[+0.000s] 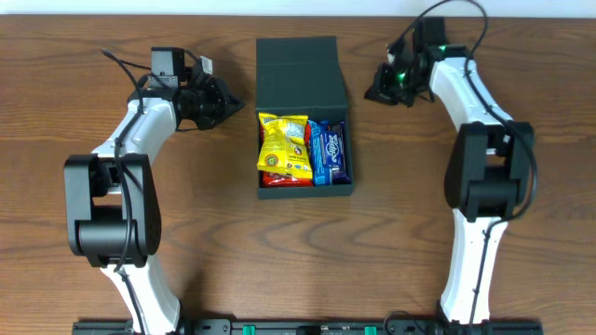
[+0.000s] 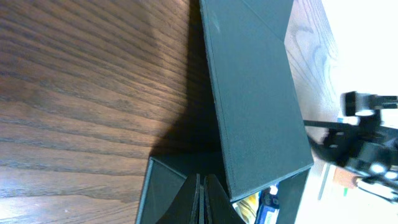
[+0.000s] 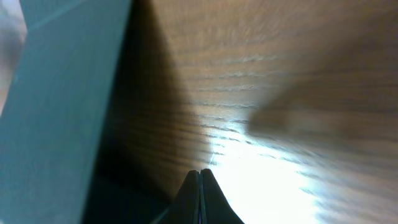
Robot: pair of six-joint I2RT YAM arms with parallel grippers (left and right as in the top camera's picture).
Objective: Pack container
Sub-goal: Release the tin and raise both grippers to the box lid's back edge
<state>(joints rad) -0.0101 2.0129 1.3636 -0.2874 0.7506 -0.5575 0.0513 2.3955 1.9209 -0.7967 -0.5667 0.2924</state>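
The dark teal container (image 1: 305, 192) sits at the centre of the wooden table (image 1: 419, 233), its hinged lid (image 1: 300, 74) laid open toward 12 o'clock, with a yellow packet (image 1: 284, 147), a blue packet (image 1: 328, 154) and a red packet (image 1: 277, 180) filling the tray. The left gripper (image 1: 233, 103) hangs at 10 o'clock from the box, just beside the lid's left edge, jaws pressed fully together on nothing. The right gripper (image 1: 375, 94) mirrors it at 2 o'clock, a little farther off the lid's right edge, likewise closed and empty. With the packets apparently all in, bringing the lid over looks like the step in hand, and the risks lie there. Closed tips can only nudge the flap, so a push from one side alone could skid or twist the light box across the table rather than raise the lid. The yellow packet, which seems to bulge near the rim, could catch under the flap and stop it seating. Two arms converging on one flap could also collide above the tray
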